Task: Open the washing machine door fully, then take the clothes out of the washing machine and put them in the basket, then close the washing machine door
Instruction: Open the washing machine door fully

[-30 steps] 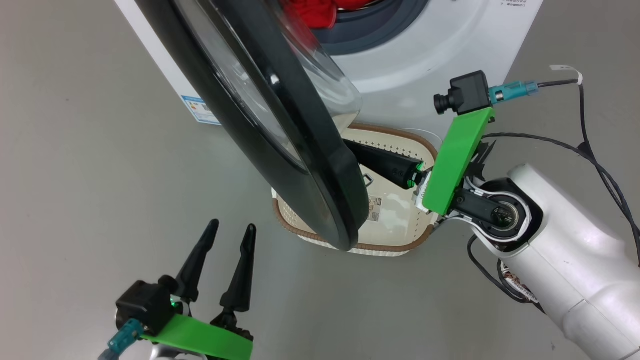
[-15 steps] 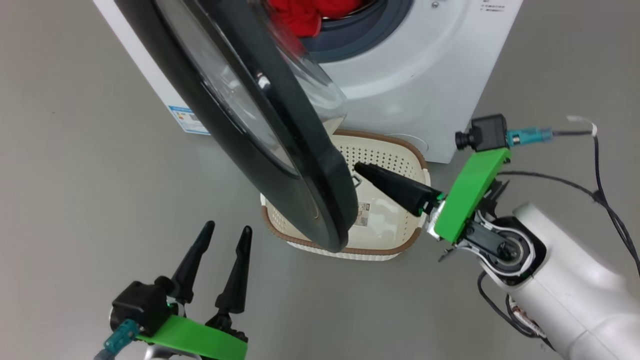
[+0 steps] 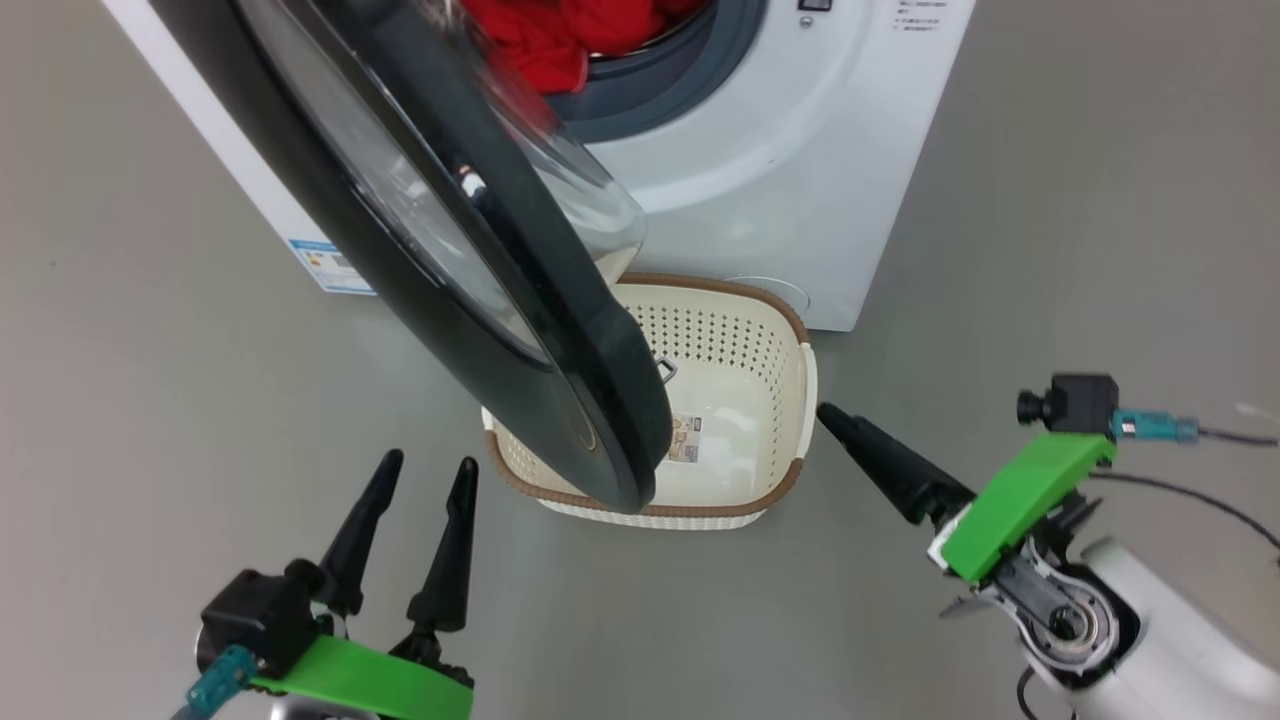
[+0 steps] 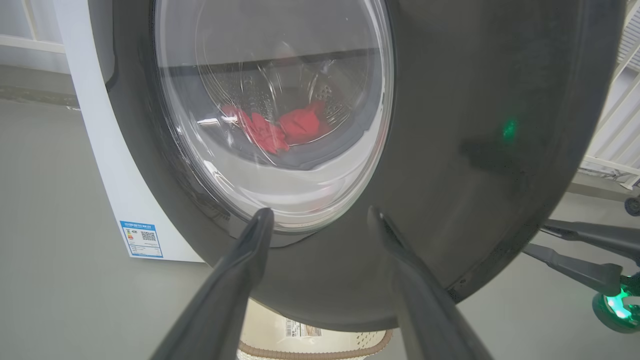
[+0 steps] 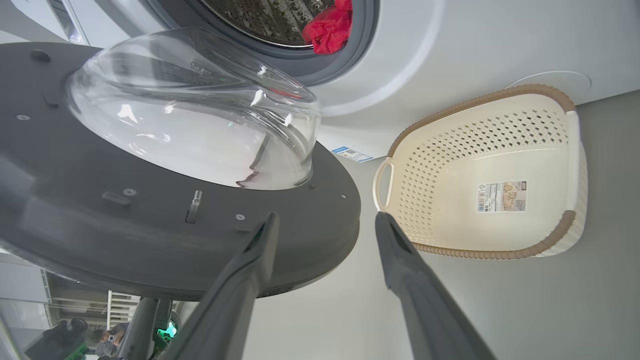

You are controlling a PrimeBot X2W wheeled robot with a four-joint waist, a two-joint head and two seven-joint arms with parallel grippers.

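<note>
Washing machine door [image 3: 590, 400] swung out from washing machine [image 3: 800, 150]; black rim overlaps left part of basket [image 3: 700, 283] in head view. Basket on floor [image 3: 150, 350], just in front of machine, sticker on its bottom. Red clothes [image 3: 560, 35] inside drum, at lower lip of opening. Left gripper [image 3: 430, 460] low, facing door's outer side; jaws released, nothing between them. Right gripper [image 5: 326, 216] right of basket, near its rim, not touching; jaws spread, grasping nothing, tips directed toward door edge and basket.
</note>
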